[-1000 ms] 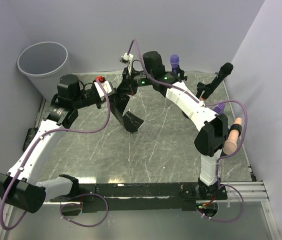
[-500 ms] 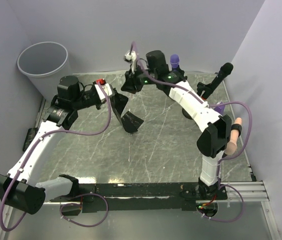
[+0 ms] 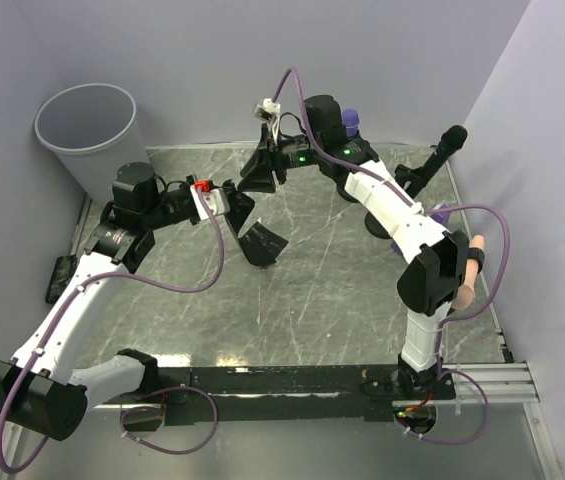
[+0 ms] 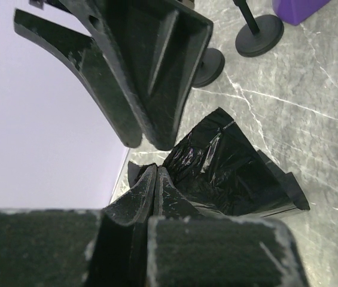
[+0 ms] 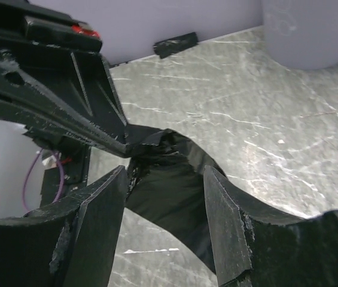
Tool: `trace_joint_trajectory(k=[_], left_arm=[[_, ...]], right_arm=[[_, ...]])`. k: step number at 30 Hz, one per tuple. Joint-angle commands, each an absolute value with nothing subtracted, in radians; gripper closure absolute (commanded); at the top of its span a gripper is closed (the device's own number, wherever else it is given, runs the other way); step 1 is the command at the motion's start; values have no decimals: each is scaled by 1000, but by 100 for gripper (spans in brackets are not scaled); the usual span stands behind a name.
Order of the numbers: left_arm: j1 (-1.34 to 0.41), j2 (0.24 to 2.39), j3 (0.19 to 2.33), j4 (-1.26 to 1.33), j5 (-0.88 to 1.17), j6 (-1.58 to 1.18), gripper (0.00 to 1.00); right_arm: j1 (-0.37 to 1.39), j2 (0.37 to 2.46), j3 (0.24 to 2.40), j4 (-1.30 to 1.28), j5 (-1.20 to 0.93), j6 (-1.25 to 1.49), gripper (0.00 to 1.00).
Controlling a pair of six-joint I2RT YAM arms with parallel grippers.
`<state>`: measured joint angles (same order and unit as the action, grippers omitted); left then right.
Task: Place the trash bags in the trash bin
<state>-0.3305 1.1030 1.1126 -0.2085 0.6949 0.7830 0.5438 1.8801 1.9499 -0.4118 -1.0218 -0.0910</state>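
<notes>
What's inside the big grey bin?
Only bare grey inner walls show inside the trash bin; nothing black in there. Its near wall covers part of the bottom.

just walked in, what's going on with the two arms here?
The left gripper is shut on the top of a black trash bag mid-table, and the bag's lower part seems to rest on the marbled table. The right gripper is open, with a finger on either side of the same bag but not pinching it. The trash bin stands at the far left, and the bag is not in it yet.
</notes>
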Motion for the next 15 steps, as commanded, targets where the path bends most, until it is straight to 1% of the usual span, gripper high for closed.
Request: trace_joint_trajectory(k=[1, 3, 7, 11, 15], left_arm=[[-337, 1081, 1146, -161, 735, 785, 99], [-339, 1083, 1154, -169, 741, 785, 99], [-347, 1083, 1155, -158, 745, 776, 99], [-350, 1078, 1163, -158, 746, 769, 99], [-351, 1075, 1164, -153, 739, 761, 99]], right_arm=[[548, 1871, 1967, -368, -1121, -75, 39], [548, 1876, 1970, -345, -1146, -54, 39], [552, 1897, 1993, -344, -1121, -58, 39], [566, 1913, 2014, -382, -1109, -121, 41], [572, 1925, 2022, -399, -1118, -156, 45]])
